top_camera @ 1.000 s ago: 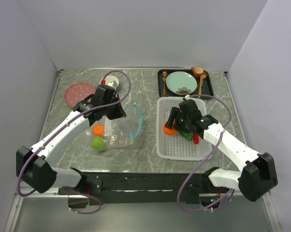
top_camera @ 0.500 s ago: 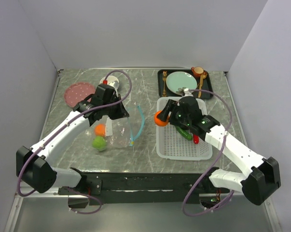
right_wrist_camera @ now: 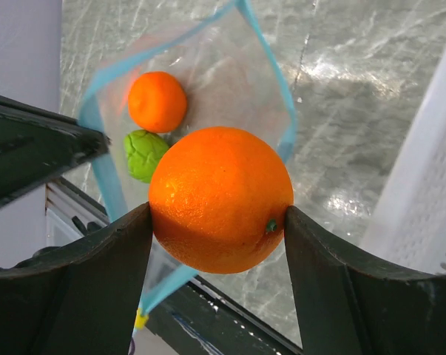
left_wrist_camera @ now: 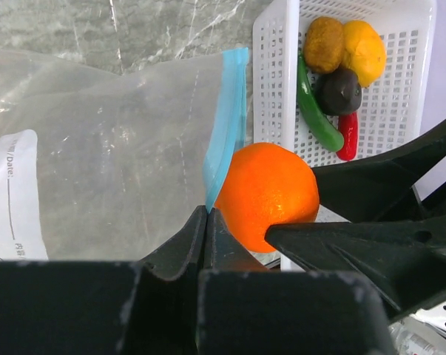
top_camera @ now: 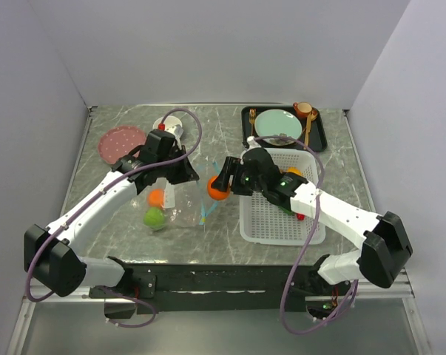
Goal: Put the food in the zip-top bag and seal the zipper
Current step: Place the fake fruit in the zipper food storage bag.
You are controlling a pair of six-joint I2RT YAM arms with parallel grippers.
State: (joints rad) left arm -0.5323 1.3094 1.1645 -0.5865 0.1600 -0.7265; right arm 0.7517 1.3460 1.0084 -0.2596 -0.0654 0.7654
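Observation:
My left gripper (left_wrist_camera: 206, 214) is shut on the teal-blue zipper (left_wrist_camera: 226, 126) edge of the clear zip-top bag (top_camera: 180, 207), holding its mouth lifted and open. Inside the bag lie a small orange (right_wrist_camera: 157, 101) and a green apple (right_wrist_camera: 146, 154). My right gripper (right_wrist_camera: 219, 222) is shut on a bigger orange (right_wrist_camera: 219, 196), held just right of the bag's mouth (top_camera: 218, 188). The rest of the food sits in the white basket (left_wrist_camera: 274, 74): a green pepper (left_wrist_camera: 315, 111), a red chili (left_wrist_camera: 348, 134), a dark round fruit (left_wrist_camera: 339, 90) and two yellow-brown ones (left_wrist_camera: 365, 50).
A black tray (top_camera: 320, 134) with a teal plate, gold cutlery and a small cup stands behind the basket. A pink plate (top_camera: 122, 140) and a small white cup (top_camera: 169, 126) sit at the back left. The table's front edge runs just below the bag.
My right gripper has lifted the orange out of the basket and carried it left to the bag's mouth. The left gripper has kept hold of the bag's edge.

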